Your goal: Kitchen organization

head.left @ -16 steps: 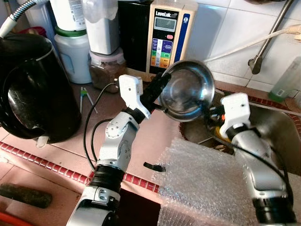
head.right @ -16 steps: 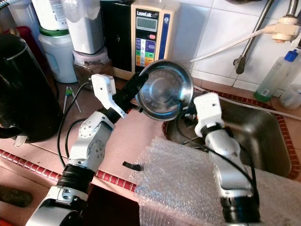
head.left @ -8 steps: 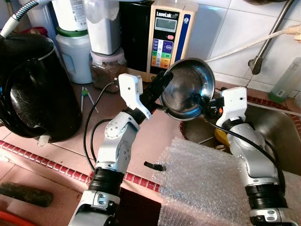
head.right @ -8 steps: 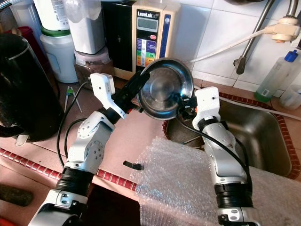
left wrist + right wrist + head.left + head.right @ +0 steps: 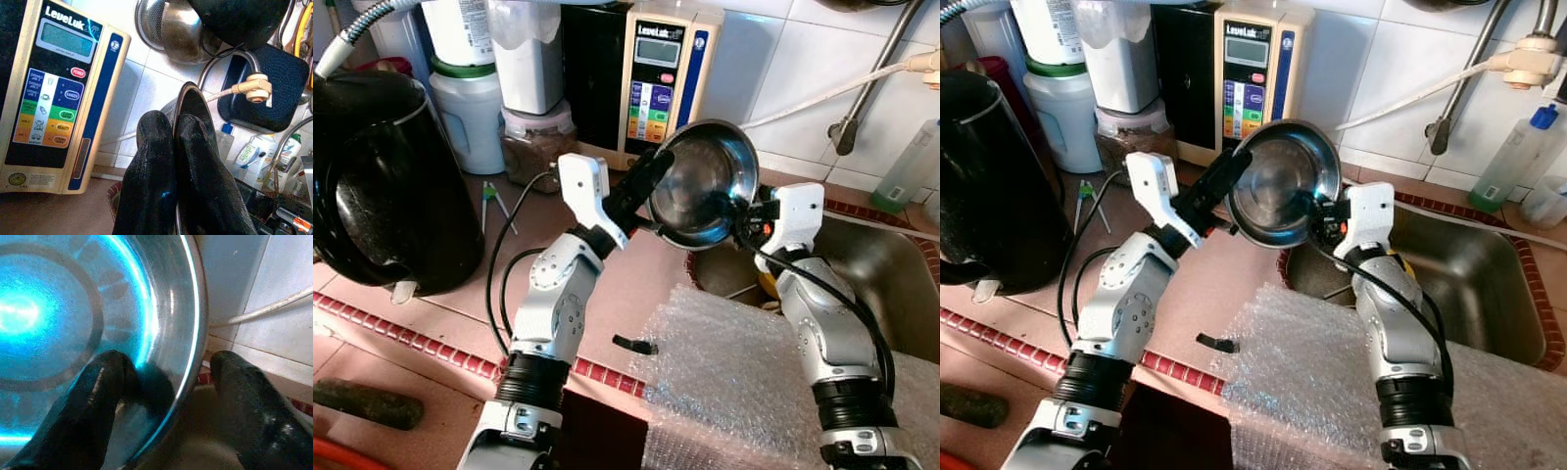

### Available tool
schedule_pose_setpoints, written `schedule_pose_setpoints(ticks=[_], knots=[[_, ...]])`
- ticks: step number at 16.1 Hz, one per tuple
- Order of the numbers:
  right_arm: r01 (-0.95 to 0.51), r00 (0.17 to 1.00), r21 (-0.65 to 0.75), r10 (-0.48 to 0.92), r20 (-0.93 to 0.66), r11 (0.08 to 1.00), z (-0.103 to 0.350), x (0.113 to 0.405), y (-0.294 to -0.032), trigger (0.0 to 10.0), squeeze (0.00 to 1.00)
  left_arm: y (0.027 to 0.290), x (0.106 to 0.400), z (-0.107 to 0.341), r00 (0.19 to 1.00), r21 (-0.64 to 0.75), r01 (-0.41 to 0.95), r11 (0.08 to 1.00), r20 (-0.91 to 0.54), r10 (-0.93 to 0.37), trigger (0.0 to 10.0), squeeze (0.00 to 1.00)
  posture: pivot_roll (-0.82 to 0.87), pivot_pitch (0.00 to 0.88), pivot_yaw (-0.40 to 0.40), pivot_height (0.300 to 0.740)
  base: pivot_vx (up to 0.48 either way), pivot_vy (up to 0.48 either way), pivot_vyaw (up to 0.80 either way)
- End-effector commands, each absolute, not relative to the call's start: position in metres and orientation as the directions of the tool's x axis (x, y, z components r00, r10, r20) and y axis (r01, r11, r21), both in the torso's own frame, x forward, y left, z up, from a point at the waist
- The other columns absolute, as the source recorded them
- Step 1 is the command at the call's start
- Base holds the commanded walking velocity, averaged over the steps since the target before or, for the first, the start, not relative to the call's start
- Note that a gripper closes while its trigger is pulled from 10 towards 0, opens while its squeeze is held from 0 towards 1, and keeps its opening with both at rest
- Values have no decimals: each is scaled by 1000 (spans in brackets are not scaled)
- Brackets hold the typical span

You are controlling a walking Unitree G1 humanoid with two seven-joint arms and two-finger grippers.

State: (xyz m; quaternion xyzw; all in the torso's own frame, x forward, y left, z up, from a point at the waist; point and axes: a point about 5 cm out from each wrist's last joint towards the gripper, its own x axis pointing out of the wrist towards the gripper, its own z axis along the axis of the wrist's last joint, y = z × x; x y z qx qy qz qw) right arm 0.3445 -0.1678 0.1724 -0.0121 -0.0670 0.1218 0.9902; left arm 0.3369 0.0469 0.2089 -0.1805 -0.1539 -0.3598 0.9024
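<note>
Countertop (image 5: 636, 269) of pink tile, sink (image 5: 1489, 284), steel bowl (image 5: 705, 181) between left gripper (image 5: 651, 176), right gripper (image 5: 744, 211)

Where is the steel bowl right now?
The steel bowl is held up on edge above the counter beside the sink, between the left gripper and right gripper, before the water ionizer.

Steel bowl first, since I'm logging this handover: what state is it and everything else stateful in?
Steel bowl: held up on edge above the counter.
Left gripper: shut on the bowl's rim.
Right gripper: open, one finger either side of the rim.
Jar: lid on.
Black kettle: upright.
Water ionizer: upright against the wall.
</note>
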Motion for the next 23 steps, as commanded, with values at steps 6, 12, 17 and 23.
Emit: schedule_pose_setpoints(ticks=[6,12,17,23], knots=[[-345,919,9,335,207,939,190,344,-154,3137,0,28,329,216,616,-190,777,601,426,-663,0,0,32,0,-47,740,0,0,0],[-386,911,112,359,204,916,185,342,-155,0,0,28,328,217,611,-192,781,594,429,-665,0,0,31,0,-46,740,0,0,0],[-354,930,145,332,156,924,176,343,-159,0,0,28,328,217,609,-192,783,592,431,-666,0,0,34,0,-46,740,0,0,0],[-341,937,163,321,138,926,171,342,-161,0,0,27,328,216,613,-195,781,594,424,-667,0,0,31,0,-45,740,0,0,0]])
